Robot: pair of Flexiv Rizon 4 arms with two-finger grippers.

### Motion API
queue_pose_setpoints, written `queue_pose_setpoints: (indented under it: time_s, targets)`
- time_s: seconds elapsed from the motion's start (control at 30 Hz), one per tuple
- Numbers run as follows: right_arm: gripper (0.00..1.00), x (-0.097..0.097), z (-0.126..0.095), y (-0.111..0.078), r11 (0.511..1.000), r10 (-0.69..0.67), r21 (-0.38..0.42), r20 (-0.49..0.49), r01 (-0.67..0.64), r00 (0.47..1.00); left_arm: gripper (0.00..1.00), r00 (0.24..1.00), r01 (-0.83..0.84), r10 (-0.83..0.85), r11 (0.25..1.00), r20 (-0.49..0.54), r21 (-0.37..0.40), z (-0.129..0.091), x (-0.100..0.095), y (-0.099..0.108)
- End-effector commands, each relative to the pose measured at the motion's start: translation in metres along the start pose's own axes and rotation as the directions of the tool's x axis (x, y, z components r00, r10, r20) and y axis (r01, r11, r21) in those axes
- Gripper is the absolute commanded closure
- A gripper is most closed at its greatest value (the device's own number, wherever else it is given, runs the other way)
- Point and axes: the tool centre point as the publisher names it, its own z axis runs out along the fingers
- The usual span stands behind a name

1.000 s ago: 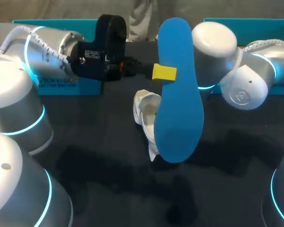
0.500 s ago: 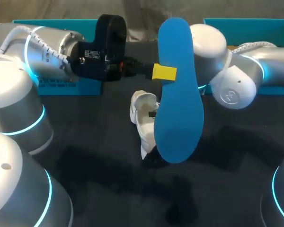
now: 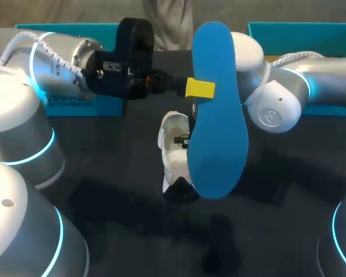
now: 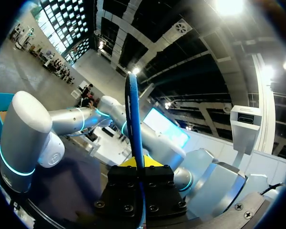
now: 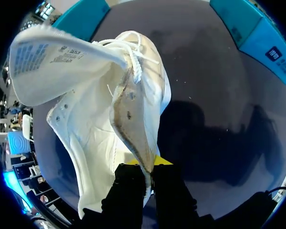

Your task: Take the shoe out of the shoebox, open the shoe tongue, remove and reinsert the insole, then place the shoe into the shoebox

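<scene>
A blue insole [image 3: 216, 115] stands on edge high over the table, and my left gripper [image 3: 199, 88] is shut on its side; in the left wrist view the insole [image 4: 133, 119] rises edge-on out of that gripper [image 4: 142, 164]. The white shoe [image 3: 174, 147] stands on the table behind the insole, half hidden by it. In the right wrist view my right gripper [image 5: 146, 167] is shut on the rim of the shoe's [image 5: 95, 109] opening, with the tongue folded out and the laces loose. The insole hides part of my right gripper in the head view.
Teal box halves stand at the table's back left [image 3: 63, 27] and back right [image 3: 300, 32]. My right arm's elbow [image 3: 274, 109] juts over the back right of the dark table [image 3: 132, 231]. Both arm bases fill the front corners.
My right arm has swung leftward, and the shoe has dropped lower and turned behind the insole. The left arm and the insole have kept still.
</scene>
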Motion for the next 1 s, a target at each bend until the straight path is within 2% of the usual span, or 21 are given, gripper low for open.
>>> queue_pose_setpoints:
  time_s: [0.03, 0.13, 0.37, 0.67, 1.0]
  targets:
    - [0.00, 0.000, 0.008, -0.003, 1.000, 0.007, 0.010, -0.018, -0.007, 1.000, 1.00, 1.000, -0.001, 0.001, 1.000, -0.001, 0.002, 0.001, -0.001, 0.001]
    - [0.00, -0.001, 0.005, -0.005, 1.000, 0.008, 0.016, -0.021, -0.008, 1.000, 1.00, 1.000, -0.001, 0.001, 1.000, -0.001, 0.002, 0.001, -0.001, 0.001]
    - [0.00, -0.005, -0.015, -0.008, 1.000, -0.013, -0.023, -0.112, 0.011, 0.994, 1.00, 1.000, -0.001, 0.001, 1.000, -0.001, 0.002, 0.001, -0.001, 0.001]
    - [0.00, -0.013, -0.060, -0.008, 0.988, -0.071, -0.152, -0.205, 0.040, 0.976, 1.00, 1.000, -0.001, 0.001, 1.000, -0.001, 0.002, 0.001, -0.001, 0.001]
    - [0.00, -0.013, -0.060, -0.008, 0.988, -0.071, -0.152, -0.205, 0.040, 0.976, 1.00, 1.000, -0.001, 0.001, 1.000, -0.001, 0.002, 0.001, -0.001, 0.001]
